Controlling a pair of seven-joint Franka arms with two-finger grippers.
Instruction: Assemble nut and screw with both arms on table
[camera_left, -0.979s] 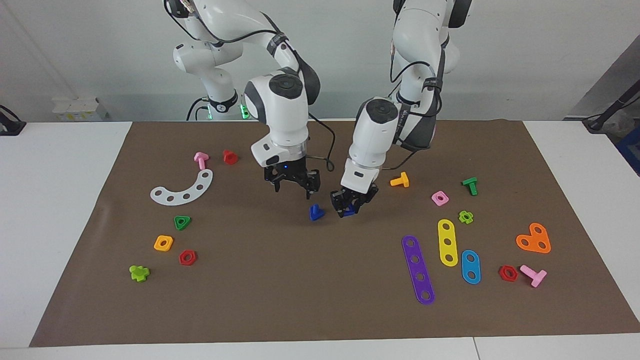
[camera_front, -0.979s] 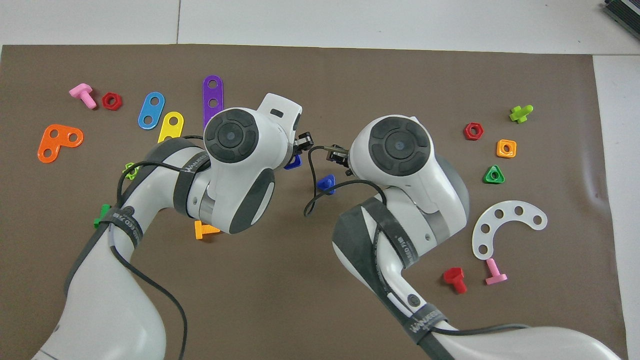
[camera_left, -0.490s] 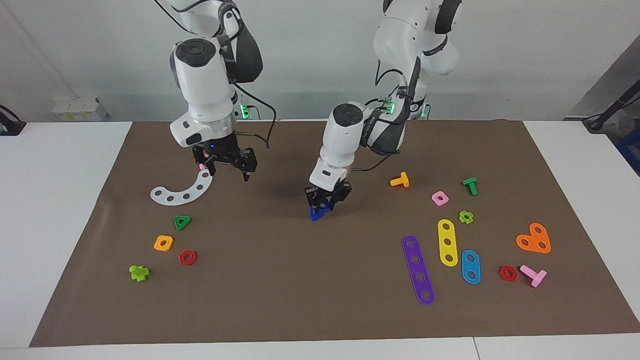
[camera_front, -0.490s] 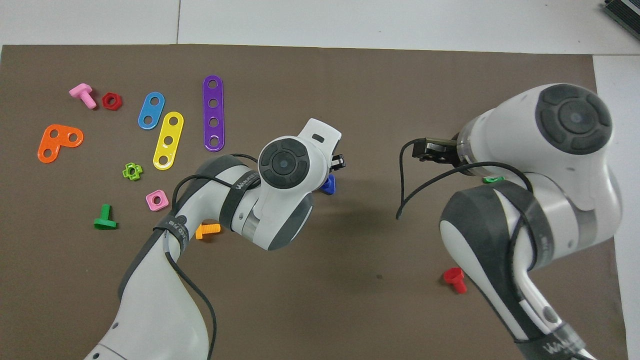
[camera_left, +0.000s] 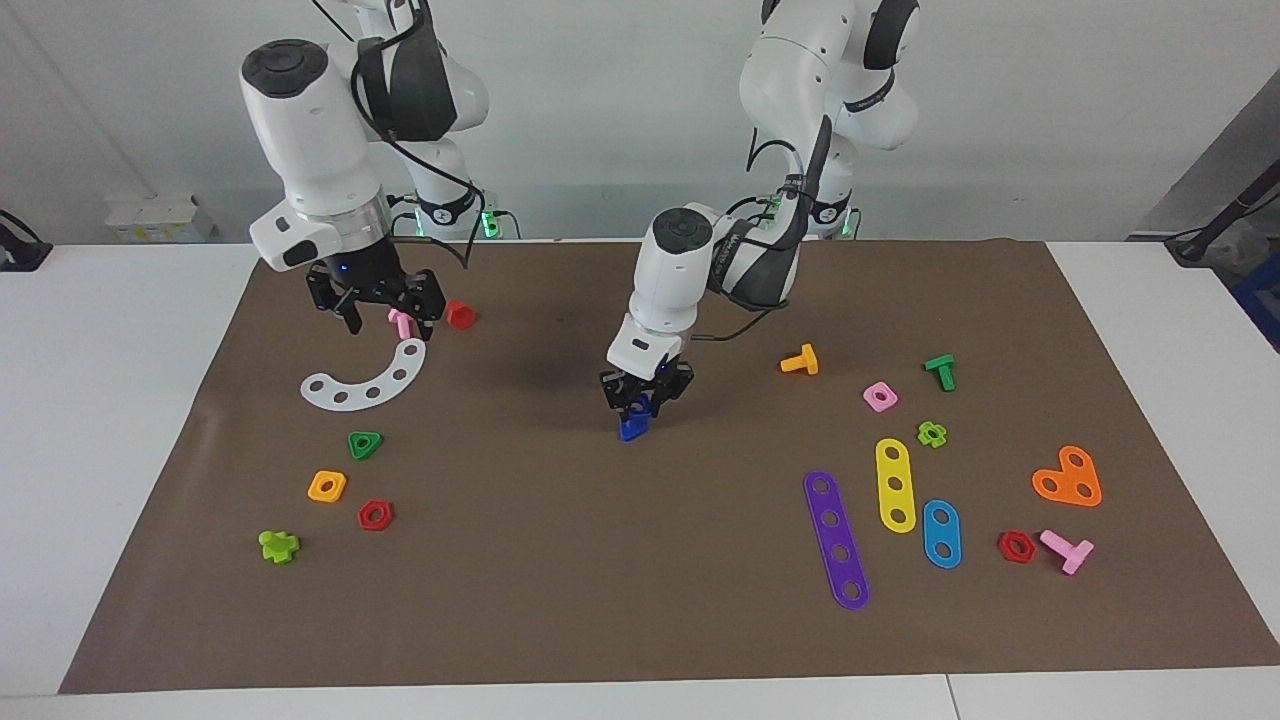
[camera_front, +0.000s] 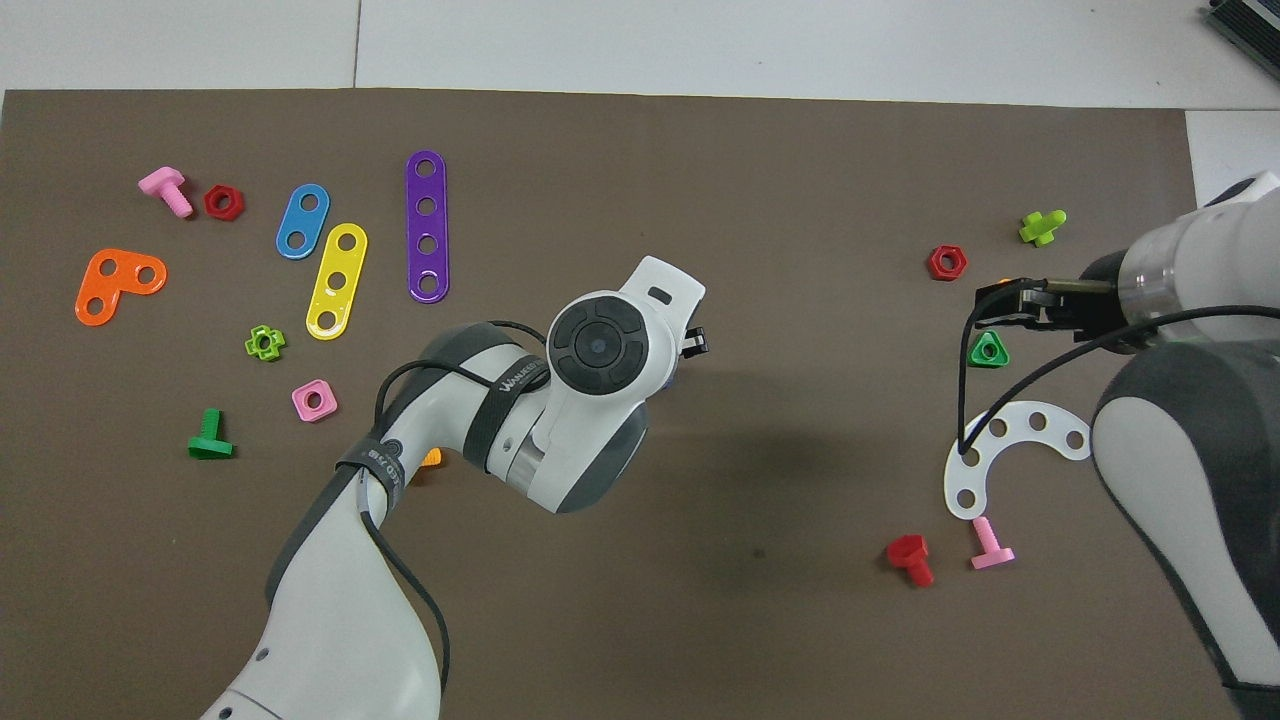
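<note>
One camera looks from high across the table (camera_left: 130, 400) at both robots. The other looks steeply down from above them. Both see the brown mat (camera_left: 560, 560).

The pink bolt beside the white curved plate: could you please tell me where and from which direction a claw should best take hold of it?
Grip the pink bolt across its slim shaft, coming straight down from above: it lies flat on the mat, shaft exposed, with the red bolt beside it leaving room.

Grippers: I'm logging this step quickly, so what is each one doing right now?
Left gripper: down at the mat, shut on the nut, right over the screw.
Right gripper: open, empty, raised over the green nut.
</note>
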